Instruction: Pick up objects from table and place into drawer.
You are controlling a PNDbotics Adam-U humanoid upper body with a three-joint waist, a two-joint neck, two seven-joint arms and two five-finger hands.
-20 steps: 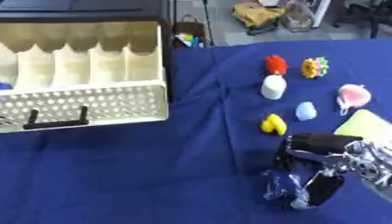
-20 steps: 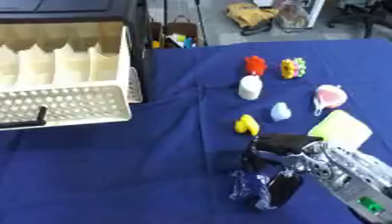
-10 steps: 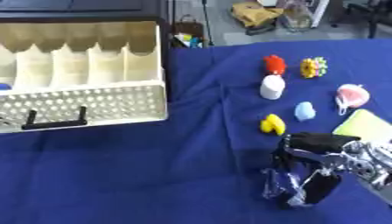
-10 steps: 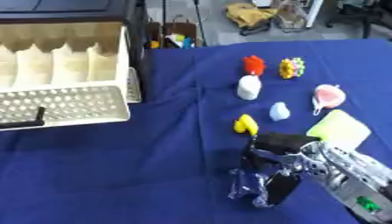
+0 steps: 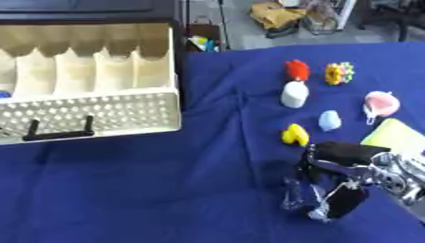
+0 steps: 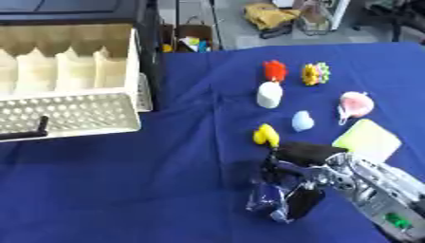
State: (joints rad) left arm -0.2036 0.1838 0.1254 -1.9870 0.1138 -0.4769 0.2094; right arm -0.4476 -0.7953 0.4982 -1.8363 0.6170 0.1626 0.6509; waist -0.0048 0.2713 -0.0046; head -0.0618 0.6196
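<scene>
My right hand (image 5: 345,173) reaches in from the lower right, fingers curled down round a shiny clear plastic packet (image 5: 300,199) on the blue cloth. Just beyond the hand lie a small yellow toy (image 5: 295,135), a pale blue piece (image 5: 329,120), a white cylinder (image 5: 294,94), a red toy (image 5: 296,69), a yellow-green flower-like toy (image 5: 338,73), a pink cup-like piece (image 5: 381,103) and a yellow-green pad (image 5: 401,138). The cream drawer (image 5: 91,111) stands open at the left, with slotted dividers and a black handle (image 5: 58,134). The left hand shows in neither view.
A dark cabinet (image 5: 83,5) sits above the drawer. Beyond the table's far edge there is floor clutter, with bags and boxes (image 5: 278,14). Bare blue cloth (image 5: 149,190) stretches between the drawer and my hand.
The right hand has closed in a little over the plastic packet and barely shifted. The toys and the drawer stay where they were.
</scene>
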